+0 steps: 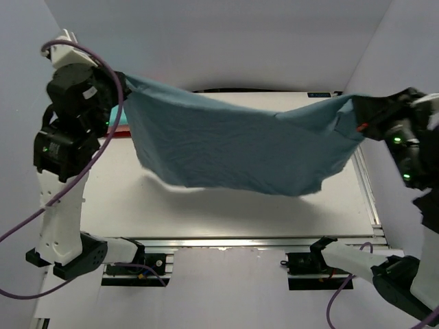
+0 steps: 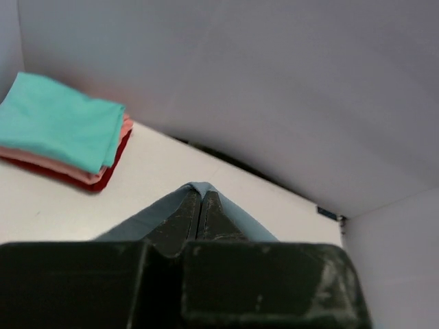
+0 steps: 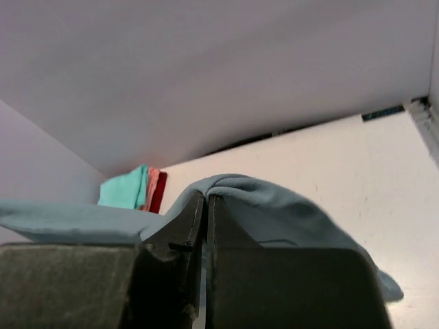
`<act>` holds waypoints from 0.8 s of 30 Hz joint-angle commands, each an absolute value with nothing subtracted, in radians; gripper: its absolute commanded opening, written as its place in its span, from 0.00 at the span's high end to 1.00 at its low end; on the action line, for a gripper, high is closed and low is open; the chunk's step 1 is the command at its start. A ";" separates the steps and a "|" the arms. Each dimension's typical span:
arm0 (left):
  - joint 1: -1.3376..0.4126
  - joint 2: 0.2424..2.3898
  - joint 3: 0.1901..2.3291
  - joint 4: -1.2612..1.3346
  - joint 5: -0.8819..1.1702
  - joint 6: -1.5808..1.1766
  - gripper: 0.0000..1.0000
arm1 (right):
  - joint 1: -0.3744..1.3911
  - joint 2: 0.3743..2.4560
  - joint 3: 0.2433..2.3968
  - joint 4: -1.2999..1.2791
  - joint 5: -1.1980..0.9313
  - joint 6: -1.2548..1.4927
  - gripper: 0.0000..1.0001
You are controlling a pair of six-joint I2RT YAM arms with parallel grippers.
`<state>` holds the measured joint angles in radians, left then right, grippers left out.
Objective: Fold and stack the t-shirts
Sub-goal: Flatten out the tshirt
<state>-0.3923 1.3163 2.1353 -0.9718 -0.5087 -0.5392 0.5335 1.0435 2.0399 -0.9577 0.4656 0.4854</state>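
A large slate-blue t-shirt (image 1: pixel 233 147) hangs stretched in the air above the table between my two arms, sagging in the middle. My left gripper (image 1: pixel 118 79) is shut on its left corner, and the cloth (image 2: pixel 158 209) drapes over the closed fingertips in the left wrist view. My right gripper (image 1: pixel 358 110) is shut on the right corner, where the cloth (image 3: pixel 274 199) folds over the tips. A stack of folded t-shirts, teal on top (image 2: pixel 58 127), salmon-pink (image 2: pixel 116 147) and red (image 2: pixel 103 179) below, lies at the table's far left; the same stack (image 3: pixel 134 188) shows small in the right wrist view.
White walls enclose the table at the back (image 1: pixel 226 41) and both sides. An aluminium rail (image 1: pixel 260 241) runs along the near edge, with both arm bases bolted there. A rail (image 1: pixel 367 188) borders the right side.
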 commanded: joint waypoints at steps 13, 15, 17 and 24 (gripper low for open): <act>-0.394 1.353 2.024 -0.957 -0.528 -0.466 1.00 | 0.537 1.271 2.178 -0.844 0.477 0.245 1.00; -0.391 1.387 1.976 -0.905 -0.535 -0.462 1.00 | 0.520 1.331 2.152 -0.806 0.460 0.230 1.00; -0.379 1.433 1.902 -0.862 -0.532 -0.460 1.00 | 0.450 1.399 2.129 -0.782 0.376 0.247 1.00; -0.198 1.618 1.885 -0.695 -0.344 -0.480 1.00 | 0.193 1.665 2.216 -0.752 0.071 0.262 1.00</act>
